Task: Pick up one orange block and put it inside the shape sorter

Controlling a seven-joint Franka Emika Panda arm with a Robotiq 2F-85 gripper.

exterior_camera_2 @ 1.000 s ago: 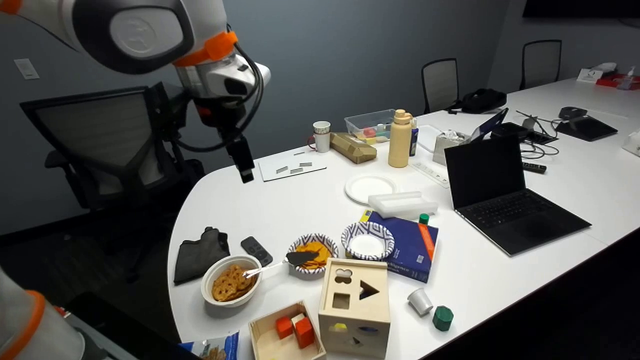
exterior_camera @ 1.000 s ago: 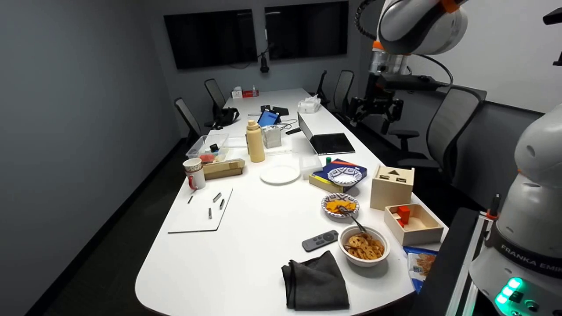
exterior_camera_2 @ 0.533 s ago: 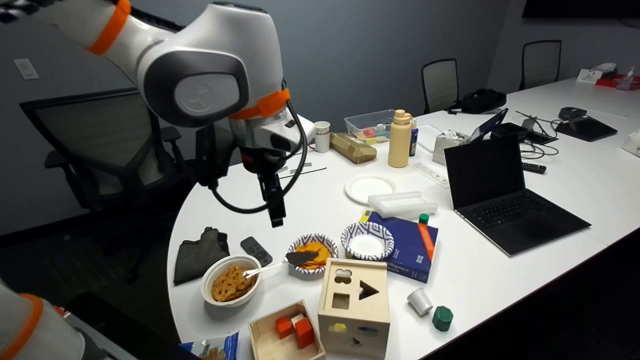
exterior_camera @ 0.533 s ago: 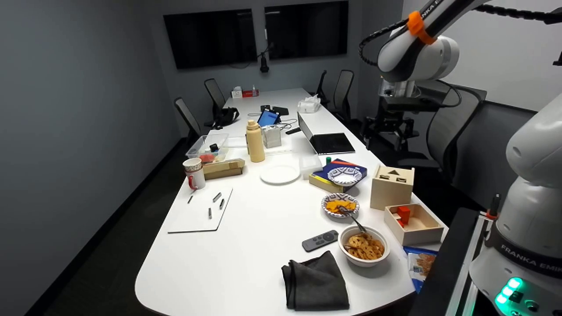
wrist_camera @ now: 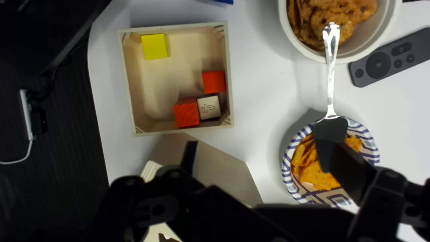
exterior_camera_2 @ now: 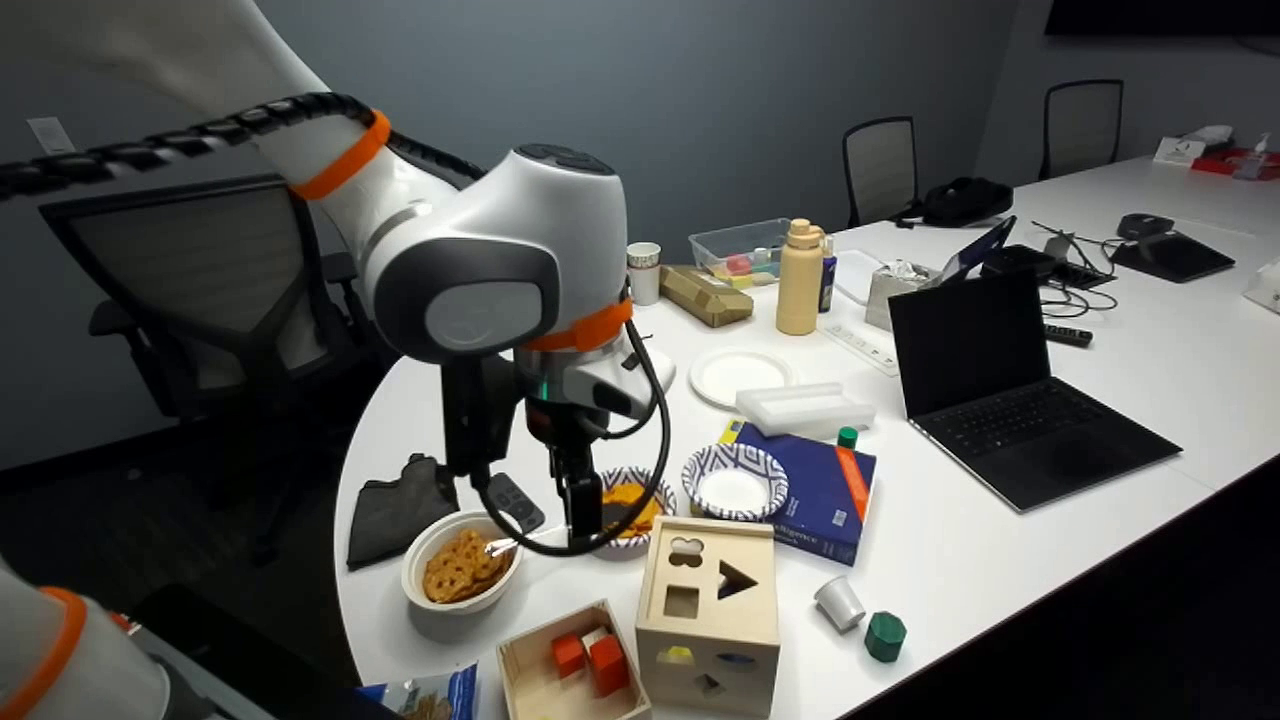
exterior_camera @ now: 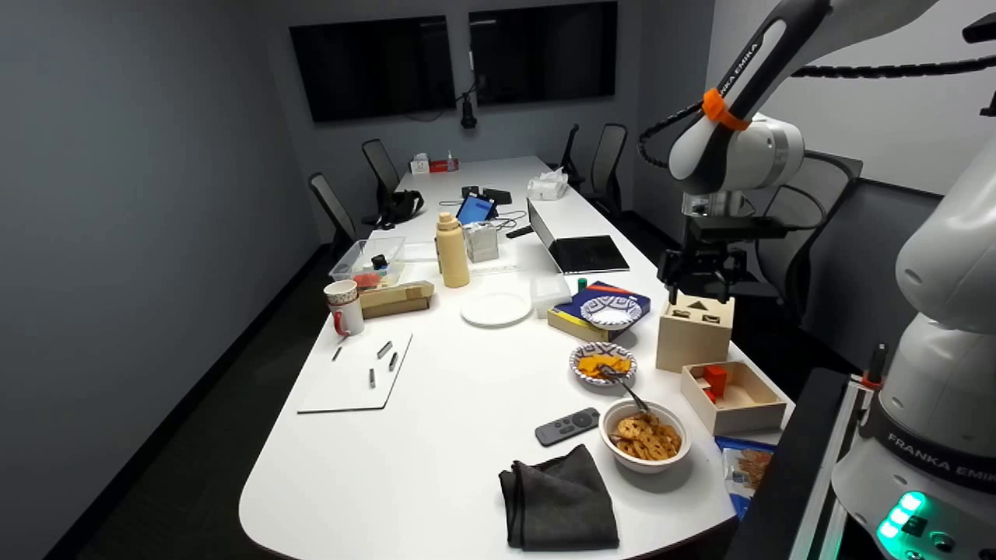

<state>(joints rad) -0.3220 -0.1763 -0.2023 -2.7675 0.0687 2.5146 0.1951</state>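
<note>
Two red-orange blocks lie in the shallow wooden tray [wrist_camera: 174, 77]. In the wrist view one orange block [wrist_camera: 214, 82] is against the tray's wall and another orange block [wrist_camera: 186, 115] is beside a numbered block. They also show in an exterior view [exterior_camera_2: 608, 664]. The shape sorter [exterior_camera_2: 708, 590], a tan cube with cut-out holes, stands right beside the tray. In the wrist view the sorter [wrist_camera: 218, 168] is partly hidden by the gripper. My gripper [wrist_camera: 265, 149] is open and empty, its fingers wide apart, above the sorter and chip bowl. It also shows in an exterior view [exterior_camera: 698, 294].
A yellow block [wrist_camera: 154, 46] sits in the tray's far corner. A chip bowl [wrist_camera: 289, 164] with a serving spatula [wrist_camera: 331, 80] and a cookie bowl [exterior_camera_2: 415, 590] stand near the tray. A book with a patterned bowl [exterior_camera_2: 735, 490], a grey cup [exterior_camera_2: 840, 604] and a green block [exterior_camera_2: 886, 636] are near the sorter.
The arm has come down and the gripper has moved lower, from over the table's far side toward the sorter and bowls. The blocks, tray and sorter have not moved.
</note>
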